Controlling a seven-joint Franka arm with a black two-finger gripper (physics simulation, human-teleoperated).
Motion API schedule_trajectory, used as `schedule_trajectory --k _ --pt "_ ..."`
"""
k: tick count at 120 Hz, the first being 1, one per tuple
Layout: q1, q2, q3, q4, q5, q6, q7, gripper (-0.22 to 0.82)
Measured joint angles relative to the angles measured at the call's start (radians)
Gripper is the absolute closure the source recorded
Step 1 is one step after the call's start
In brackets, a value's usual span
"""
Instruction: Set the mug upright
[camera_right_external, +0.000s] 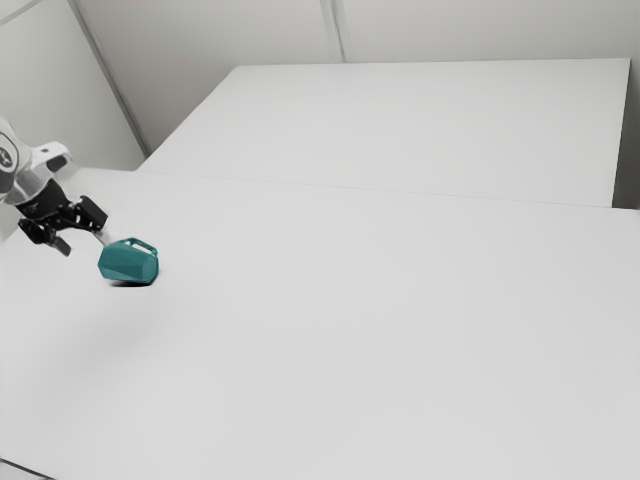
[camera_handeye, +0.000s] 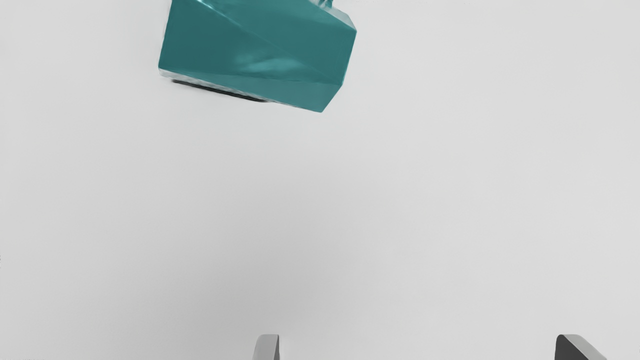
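The teal mug lies on its side on the white table, toward the exterior view's left, so it is not upright. Its handle rises along the upper side of the body in that view, and a thin dark shadow sits beneath it. The white arm comes in from the exterior view's left edge, and its black gripper hangs just beside the mug, on the exterior view's left of it. The jaws are released, standing wide apart, with pale tabletop showing between their tips in the wrist view. The fingers are apart from the mug there: it lies out ahead of them, across a stretch of table, and more in line with one finger than with the other. Which end of the mug is its mouth is hard to tell. Behind the table, in the exterior view, another flat white surface stretches toward the pale wall.
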Motion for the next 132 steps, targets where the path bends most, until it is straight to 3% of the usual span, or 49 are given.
schedule_trajectory --k 16,31,43,72,98,132 --pt "0.131 0.014 0.0 -0.059 -0.163 0.079 0.181 0.0" --pt "0.209 0.108 -0.014 -0.032 -0.265 0.117 0.363 0.0" --pt "0.308 0.197 -0.094 0.047 -0.317 0.12 0.503 0.0" --pt "0.377 0.322 -0.258 0.144 -0.355 0.116 0.788 0.0" --pt "0.459 0.334 -0.271 0.102 -0.368 0.172 0.984 0.0" --pt "0.47 0.451 -0.286 0.176 -0.425 0.232 1.155 0.0"
